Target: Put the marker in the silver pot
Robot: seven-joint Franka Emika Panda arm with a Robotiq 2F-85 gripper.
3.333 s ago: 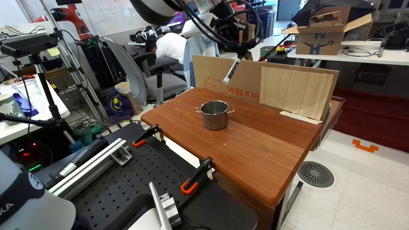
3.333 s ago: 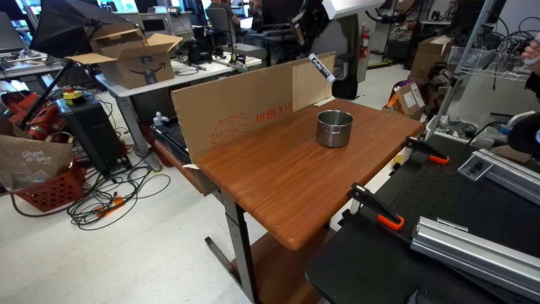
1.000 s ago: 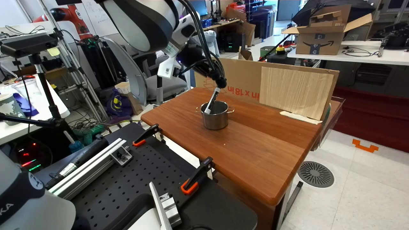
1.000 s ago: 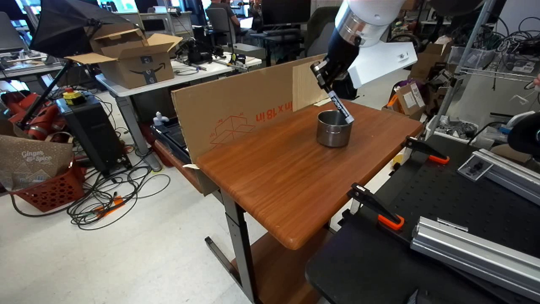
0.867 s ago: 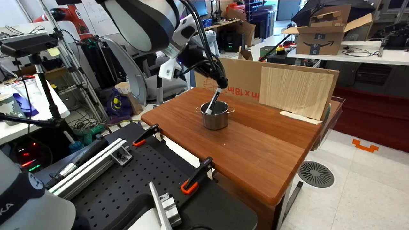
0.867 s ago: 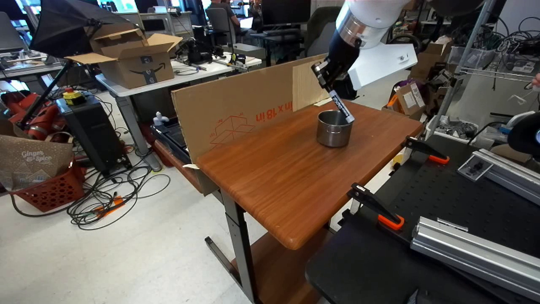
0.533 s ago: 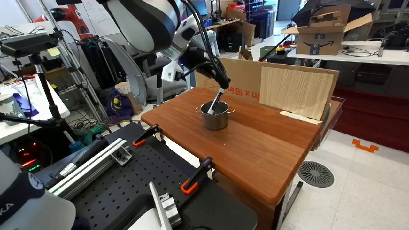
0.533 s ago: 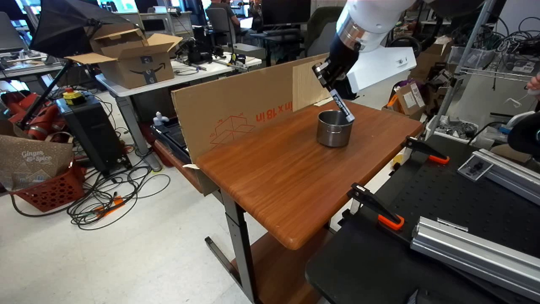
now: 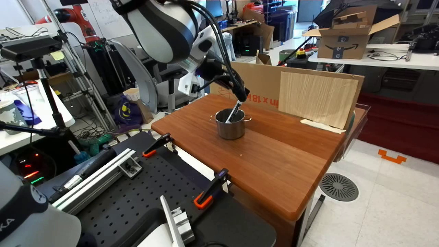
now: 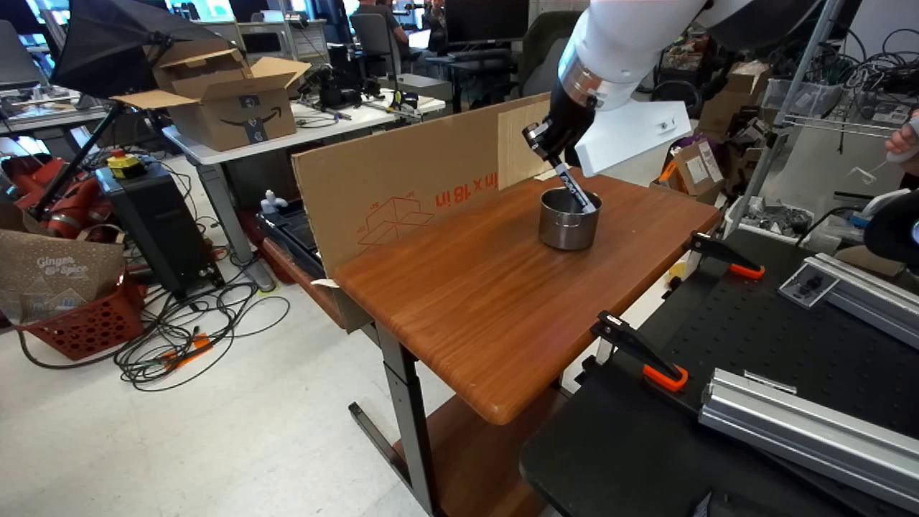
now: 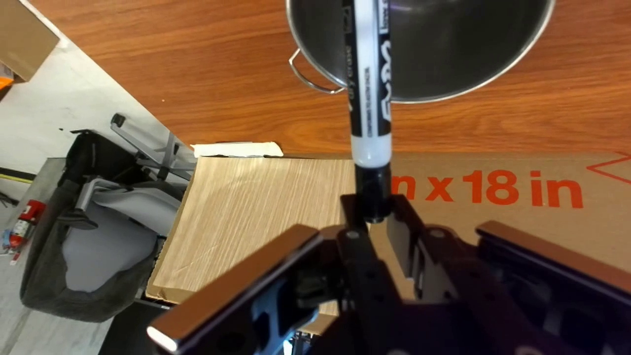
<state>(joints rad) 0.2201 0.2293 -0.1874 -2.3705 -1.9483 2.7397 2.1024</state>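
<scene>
Marker [image 11: 369, 106]: tilted, lower end within mouth of silver pot [image 10: 567, 233], near side in both exterior views | my claw [image 11: 373, 212]: pinching black upper end | judged: light, stiff, slippery; I rate end-hold adequate, pivoting possible.

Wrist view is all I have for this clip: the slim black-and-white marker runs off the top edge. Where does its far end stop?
Observer: In both exterior views the marker ends at the mouth of the small round silver metal pot, close to the rim; whether it dips below, I can't tell.

Reviewer: I make out only one thin loop handle on that pot. Is there another?

Observer: Yes, a second handle shows in an exterior view, opposite yours.
</scene>
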